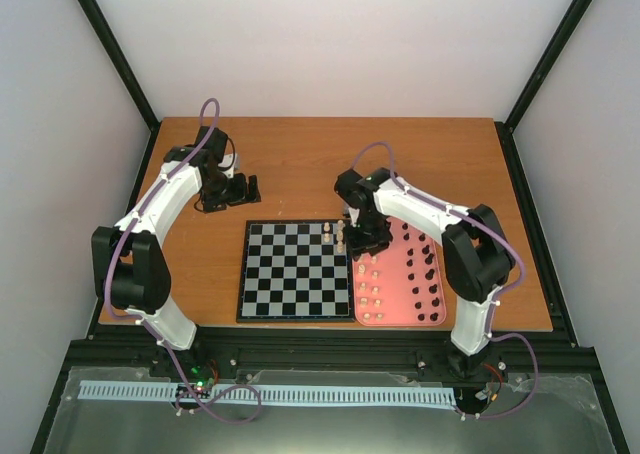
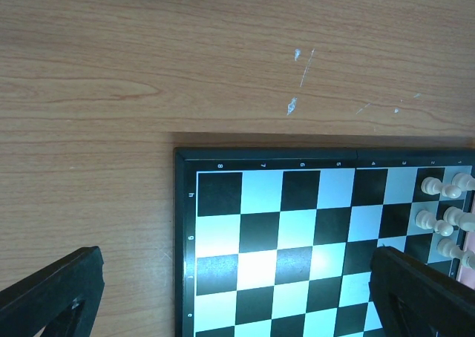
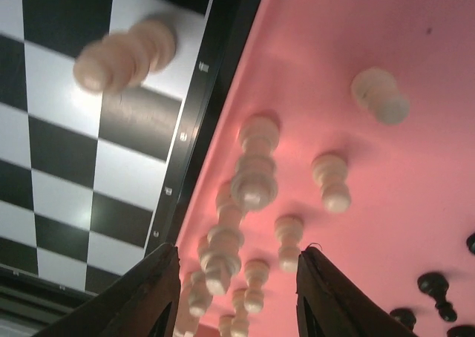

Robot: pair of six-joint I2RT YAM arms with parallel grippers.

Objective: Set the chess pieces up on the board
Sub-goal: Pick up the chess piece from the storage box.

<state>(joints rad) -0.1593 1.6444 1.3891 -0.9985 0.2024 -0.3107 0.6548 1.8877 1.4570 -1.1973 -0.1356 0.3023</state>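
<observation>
Left claw [image 2: 236, 296], right claw [image 3: 237, 298] agape.

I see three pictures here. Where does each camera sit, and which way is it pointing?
Top external: above and behind the robot, looking down on the table, board and pink tray; left arm and right arm show.
Left wrist: on the left arm, facing down at the board's corner; its own dark fingers frame the bottom.
Right wrist: on the right arm, close over the tray's white pieces; its fingers show.
Shared: all three see the board.
</observation>
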